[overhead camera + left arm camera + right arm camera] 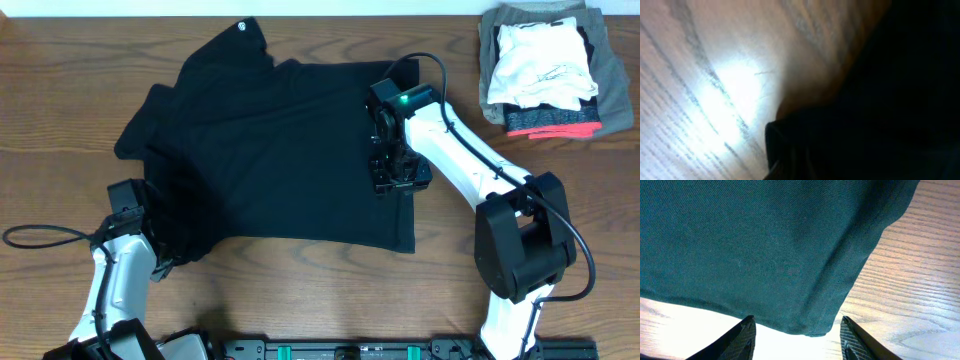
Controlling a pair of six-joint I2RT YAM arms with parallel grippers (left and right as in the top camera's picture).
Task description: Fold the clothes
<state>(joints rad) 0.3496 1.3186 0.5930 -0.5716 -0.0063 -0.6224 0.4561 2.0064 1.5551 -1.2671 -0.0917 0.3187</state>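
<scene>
I'm on the grasping step: my left gripper (152,218) is pressed together, apparently pinching the black T-shirt (270,150) at its tips, while my right gripper (799,332) stands spread astride the hem, which it should next pinch.

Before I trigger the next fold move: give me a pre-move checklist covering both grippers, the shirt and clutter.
1. Left gripper shut: ok.
2. Left gripper gripping the black T-shirt: cannot tell; the left wrist view is blurred, dark fabric is close and the fingers are unseen.
3. Right gripper open: ok; its fingers stand either side of the hem corner.
4. Right gripper holding fabric: not ok; nothing is clamped.
5. T-shirt lying flat: not ok; it is bunched near the left gripper.
6. Stack of folded garments apart from the T-shirt: ok.
</scene>
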